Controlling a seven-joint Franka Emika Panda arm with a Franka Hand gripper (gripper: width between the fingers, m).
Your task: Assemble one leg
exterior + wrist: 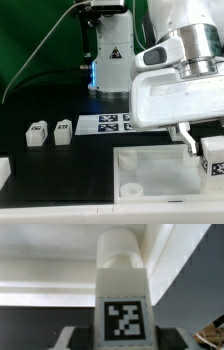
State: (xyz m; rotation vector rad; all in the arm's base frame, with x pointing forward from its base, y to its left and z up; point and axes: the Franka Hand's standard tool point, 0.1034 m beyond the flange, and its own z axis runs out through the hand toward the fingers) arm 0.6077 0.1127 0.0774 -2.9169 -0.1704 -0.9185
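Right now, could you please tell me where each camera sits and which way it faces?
Exterior view: off the arm, looking across the black table toward a green backdrop; shows the gripper and the arm's wrist above the tray-like piece.
Wrist view: on the wrist, looking along the jaws at the leg they clamp; only the jaws show.
Shared: that tagged leg and the gripper.

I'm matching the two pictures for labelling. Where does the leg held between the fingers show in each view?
Exterior view: the leg is at the exterior view's right edge, below mid-height, partly cut off.
Wrist view: the leg fills the middle, seen lengthwise.
Shared landmark: its black-and-white tag.
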